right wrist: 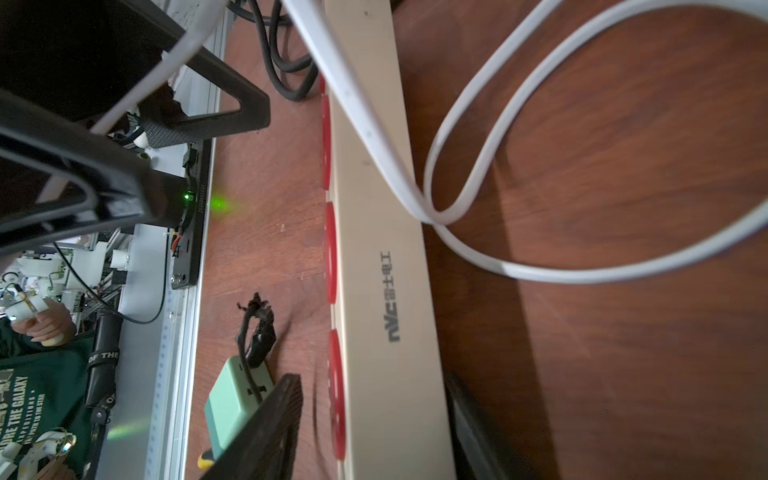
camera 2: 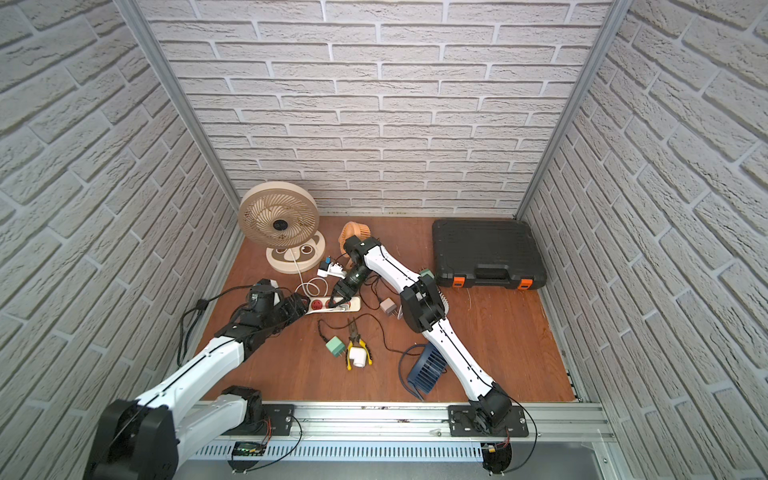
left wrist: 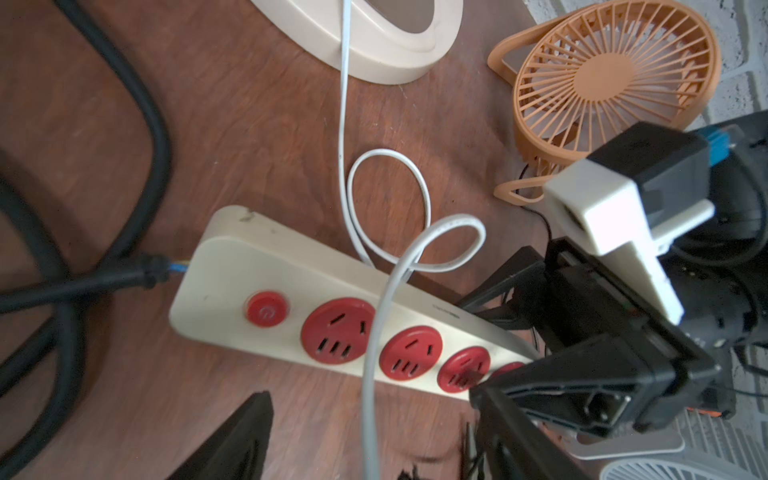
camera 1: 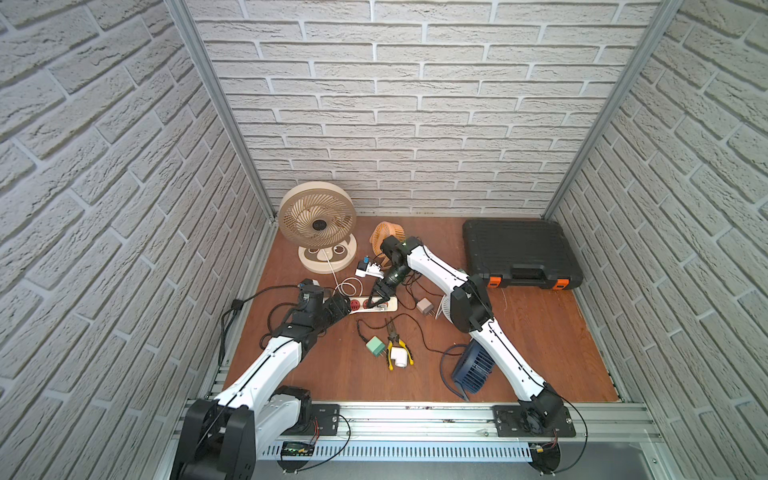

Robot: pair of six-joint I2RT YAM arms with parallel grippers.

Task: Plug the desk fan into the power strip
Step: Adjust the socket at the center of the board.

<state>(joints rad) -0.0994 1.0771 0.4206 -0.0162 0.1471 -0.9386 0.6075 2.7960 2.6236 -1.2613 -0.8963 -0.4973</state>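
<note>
The beige desk fan (camera 1: 318, 226) stands at the back left, and its white cord (left wrist: 384, 195) loops over the cream power strip (left wrist: 266, 266). The strip stands on its long edge with its red sockets facing the front. My right gripper (right wrist: 370, 382) is open and straddles the strip's far end, with a gap between one finger (right wrist: 266, 428) and the socket face. My left gripper (left wrist: 370, 399) hangs open over the switch end. The white cord runs between its fingers without touching them. The fan's plug is hidden.
A small orange fan (camera 1: 388, 237) and a white adapter block (camera 1: 368, 269) sit behind the strip. Pliers (camera 1: 395, 340), a green adapter (camera 1: 376, 345) and a blue fan (camera 1: 473, 370) lie in front. A black case (camera 1: 519, 253) is at the back right, with thick black cable (camera 1: 232, 316) to the left.
</note>
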